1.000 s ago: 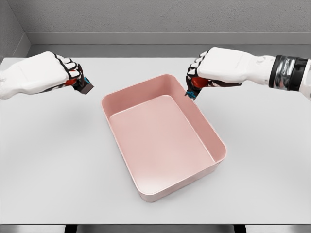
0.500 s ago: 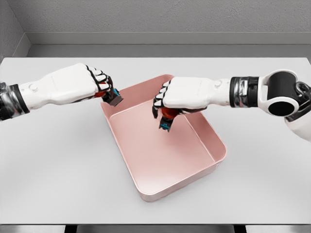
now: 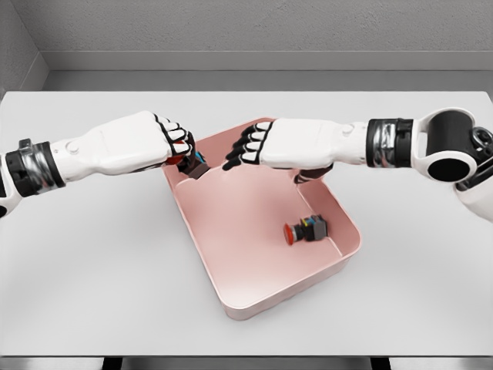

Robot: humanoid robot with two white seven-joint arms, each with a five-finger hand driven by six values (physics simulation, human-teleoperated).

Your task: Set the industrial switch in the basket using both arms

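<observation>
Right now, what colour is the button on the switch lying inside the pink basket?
Red, on a dark body with a blue detail: the industrial switch in the pink rectangular basket, seen in the head view.

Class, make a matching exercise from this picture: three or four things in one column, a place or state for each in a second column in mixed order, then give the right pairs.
1. left hand
2. right hand
3. loose industrial switch
4. basket

a. lies on the basket floor
b. pink, stands on the table
c. fingers open, holds nothing
d. curled around a second switch

Pairs: 1-d, 2-c, 3-a, 4-b
</observation>
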